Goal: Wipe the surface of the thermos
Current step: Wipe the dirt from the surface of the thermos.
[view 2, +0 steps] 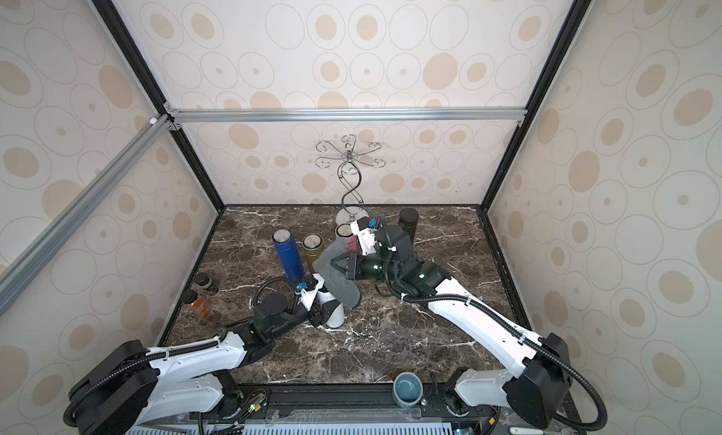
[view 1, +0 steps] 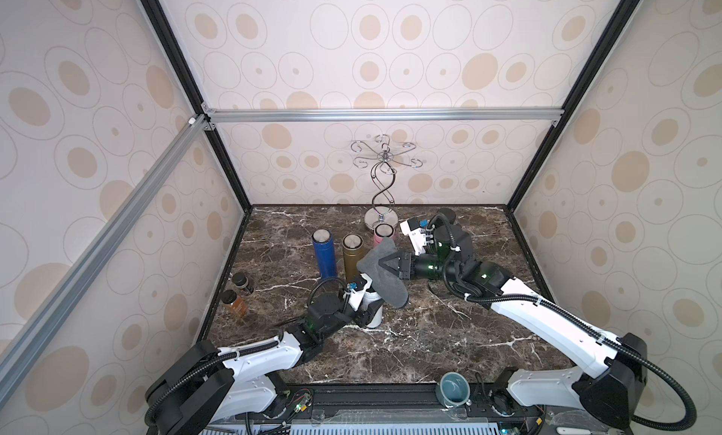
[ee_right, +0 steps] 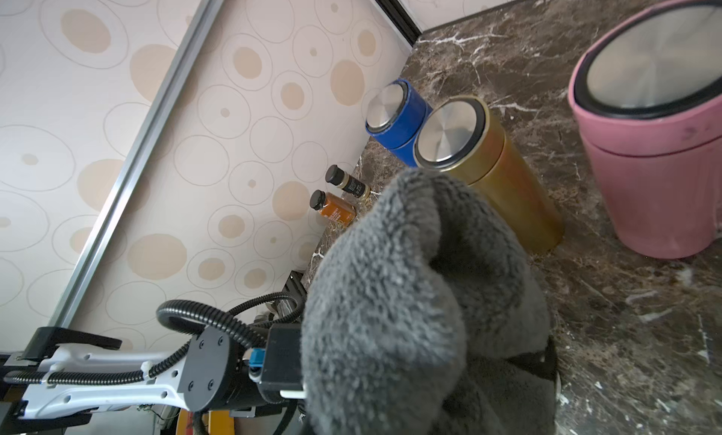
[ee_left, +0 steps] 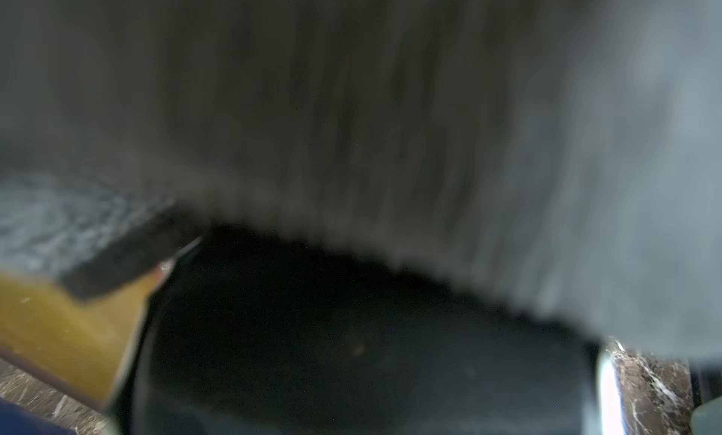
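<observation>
Nearest to us, a grey-blue cup point(view 1: 453, 390) sits on the black rail along the near edge of the marble table point(view 1: 429, 335). Beyond it, close to the middle of the table and slightly toward its left edge, we see the white thermos point(view 1: 375, 320) standing upright. The left gripper point(view 1: 372, 311) reaches in from the near left corner and is clamped on the thermos body, with a black finger on each side. From the right edge the right gripper point(view 1: 382, 263) reaches across, its jaws pinched tight on a grey cloth point(view 1: 386, 286). The cloth hangs from that grip and drapes over the upper part of the white thermos, on the side facing the right edge; both top views show this. In the right wrist view the fluffy cloth point(ee_right: 390, 296) fills the foreground and hides the fingers. The left wrist view is mostly blurred cloth point(ee_left: 351, 120) above a dark rounded shape that we cannot name. Behind the white thermos, toward the far edge, a blue thermos point(view 1: 324, 257) and a gold thermos point(view 1: 352, 259) stand just beside each other, with a pink thermos point(view 1: 383, 234) farther back. A silver wire stand point(view 1: 385, 187) rises at the far edge, and a black thermos point(view 2: 408, 220) stands near it, behind the right arm. Two small bottles point(view 1: 236, 303) stand against the left edge.
</observation>
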{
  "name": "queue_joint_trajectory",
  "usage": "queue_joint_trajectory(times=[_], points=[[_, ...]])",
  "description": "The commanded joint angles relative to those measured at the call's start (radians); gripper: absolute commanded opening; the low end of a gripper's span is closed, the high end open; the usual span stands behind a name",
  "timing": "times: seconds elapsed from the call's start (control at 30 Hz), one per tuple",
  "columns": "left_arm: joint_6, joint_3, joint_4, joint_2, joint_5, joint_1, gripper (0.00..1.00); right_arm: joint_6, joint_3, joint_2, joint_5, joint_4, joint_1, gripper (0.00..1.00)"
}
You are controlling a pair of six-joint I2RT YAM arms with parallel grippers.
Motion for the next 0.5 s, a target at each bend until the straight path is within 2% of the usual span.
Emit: queue_joint_trajectory(times=[0.0,0.23,0.47], points=[[0.014,0.005,0.089,-0.006,0.003,-0.005,0.0,0.032,-0.014,0.021,0.017,0.007,0.03,0.0],[0.015,0.006,0.097,-0.001,-0.003,-0.006,0.0,0.044,-0.028,0.074,0.031,-0.032,0.09,0.0],[0.017,0.007,0.091,-0.011,-0.018,-0.008,0.0,0.079,-0.106,0.073,0.031,-0.023,0.104,0.0]])
